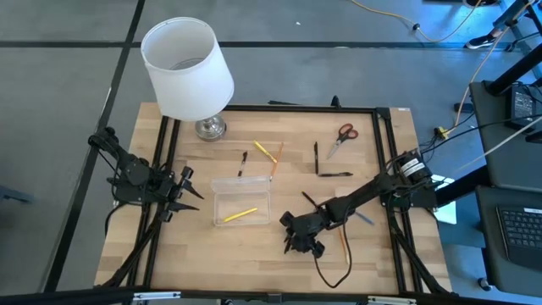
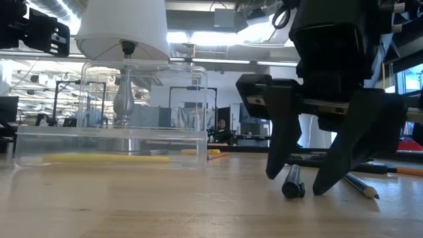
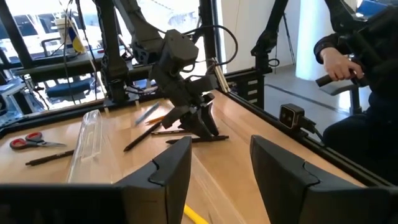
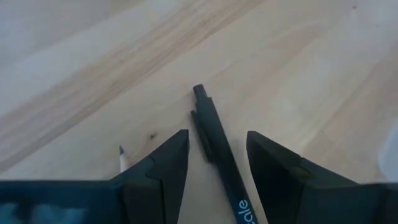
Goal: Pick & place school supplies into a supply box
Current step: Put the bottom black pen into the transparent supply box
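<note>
Wooden bench (image 1: 186,254) under me, white-shaded lamp (image 1: 186,68) at the far left corner. My right tool (image 2: 301,188) is down at the boards, fingers apart, straddling a black pen (image 4: 221,155) that lies flat between them, not yet pinched. Beside it I see a pencil (image 2: 360,187). The clear supply box (image 1: 241,206) sits mid-bench, just left of that tool, with one yellow pencil (image 1: 240,214) inside. My left tool (image 1: 182,193) waits at the left edge, fingers apart, holding nothing. Red-handled scissors (image 1: 342,137) lie far right, with more pens (image 1: 334,174) between them and the box.
</note>
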`<action>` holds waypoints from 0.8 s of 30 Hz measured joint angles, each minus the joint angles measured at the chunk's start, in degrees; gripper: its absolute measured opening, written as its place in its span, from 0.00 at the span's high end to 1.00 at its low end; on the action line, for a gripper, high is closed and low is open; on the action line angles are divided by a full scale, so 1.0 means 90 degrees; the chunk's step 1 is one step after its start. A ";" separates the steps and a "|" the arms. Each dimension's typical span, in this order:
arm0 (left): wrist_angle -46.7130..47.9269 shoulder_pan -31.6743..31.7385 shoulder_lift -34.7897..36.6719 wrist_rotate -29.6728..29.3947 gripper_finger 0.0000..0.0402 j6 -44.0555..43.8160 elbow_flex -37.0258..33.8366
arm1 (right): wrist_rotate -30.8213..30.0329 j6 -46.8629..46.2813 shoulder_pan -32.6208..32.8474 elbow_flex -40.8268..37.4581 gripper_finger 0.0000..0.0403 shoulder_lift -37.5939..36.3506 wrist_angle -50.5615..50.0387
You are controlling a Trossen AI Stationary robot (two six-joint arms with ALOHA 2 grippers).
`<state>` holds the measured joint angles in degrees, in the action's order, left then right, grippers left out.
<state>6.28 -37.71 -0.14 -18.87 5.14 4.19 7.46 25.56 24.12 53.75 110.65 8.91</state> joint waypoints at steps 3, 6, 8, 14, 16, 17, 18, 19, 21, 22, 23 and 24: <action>-0.0002 0.0000 0.0000 -0.0003 0.61 0.0001 0.0000 | -0.0001 -0.0002 -0.0007 0.0010 0.58 0.0017 -0.0030; -0.0002 0.0000 0.0000 -0.0003 0.61 0.0003 0.0000 | 0.0019 -0.0058 -0.0065 0.0010 0.60 0.0020 -0.0083; 0.0000 0.0000 0.0000 -0.0004 0.61 0.0004 0.0000 | 0.0124 -0.0183 -0.0123 0.0010 0.62 0.0026 -0.0109; -0.0002 0.0000 0.0000 -0.0008 0.60 0.0005 0.0002 | 0.0677 -0.0560 -0.0356 0.0020 0.73 0.0034 -0.0420; -0.0002 0.0000 0.0000 -0.0008 0.61 0.0008 0.0002 | 0.0700 -0.0631 -0.0400 0.0017 0.77 0.0031 -0.0456; -0.0002 0.0000 0.0000 -0.0008 0.61 0.0007 0.0002 | 0.0704 -0.0634 -0.0417 0.0017 0.79 0.0031 -0.0461; -0.0002 0.0000 0.0000 -0.0010 0.61 0.0005 0.0002 | 0.0704 -0.0622 -0.0430 0.0016 0.81 0.0031 -0.0464; -0.0002 0.0000 0.0000 -0.0010 0.61 0.0005 0.0002 | 0.0706 -0.0600 -0.0436 0.0015 0.82 0.0031 -0.0464; -0.0002 0.0000 0.0000 -0.0010 0.61 0.0005 0.0002 | 0.0704 -0.0454 -0.0444 0.0010 0.85 0.0029 -0.0465; -0.0002 0.0000 0.0000 -0.0010 0.61 0.0008 0.0002 | 0.0702 -0.0405 -0.0447 0.0010 0.86 0.0029 -0.0469; -0.0001 0.0000 0.0000 -0.0012 0.61 0.0006 0.0002 | 0.0700 -0.0362 -0.0447 0.0010 0.86 0.0029 -0.0469; -0.0002 0.0000 0.0000 -0.0012 0.61 0.0005 0.0002 | 0.0697 -0.0357 -0.0447 0.0008 0.87 0.0027 -0.0466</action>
<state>6.26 -37.71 -0.14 -18.98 5.19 4.21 13.73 22.35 20.09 53.82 110.89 4.71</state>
